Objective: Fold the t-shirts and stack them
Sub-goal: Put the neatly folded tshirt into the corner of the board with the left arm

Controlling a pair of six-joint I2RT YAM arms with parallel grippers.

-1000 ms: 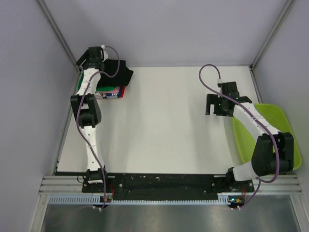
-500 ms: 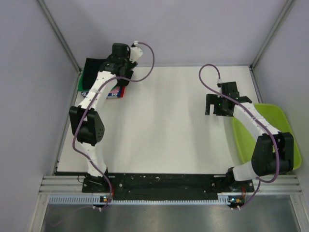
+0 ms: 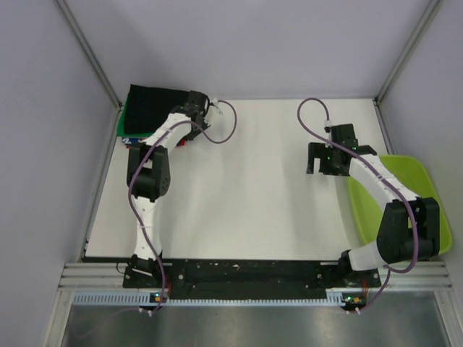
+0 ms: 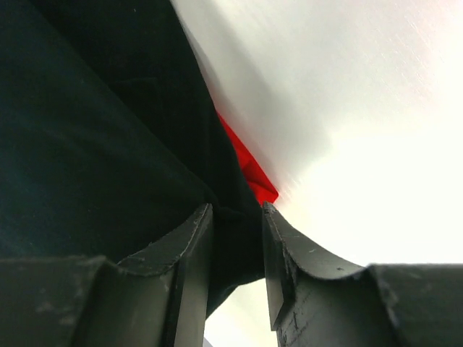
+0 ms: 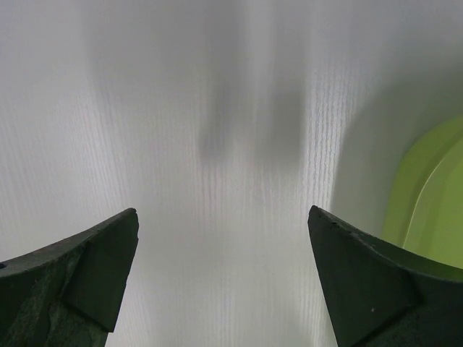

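The left gripper (image 4: 237,238) has its jaws drawn almost together, and a fold of the black t-shirt (image 4: 87,144) fills the narrow gap between them, so it is pinching that shirt at its edge. Just beyond the fingertips a corner of the red t-shirt (image 4: 249,170) pokes out from under the black cloth, and past that lies bare white table (image 4: 362,130).

From above, the left gripper (image 3: 191,123) sits at the right-hand end of the pile in the far-left corner. Its fingertips are mostly hidden under the wrist there, so the exact grip point is unclear. The black t-shirt (image 3: 152,107) lies flat on top, its long axis running left from the jaws along the back edge. A green t-shirt (image 3: 124,124) shows as a strip along the pile's left side, and a sliver of the red t-shirt (image 3: 181,141) shows at the near edge.

The right gripper (image 5: 223,278) has its jaws spread wide with nothing between them. It hangs over bare table (image 3: 253,188) beside the lime-green tub (image 5: 430,195), well apart from the pile. The left arm is clearly the nearer one, and any release or smoothing of the shirt likely falls to it.
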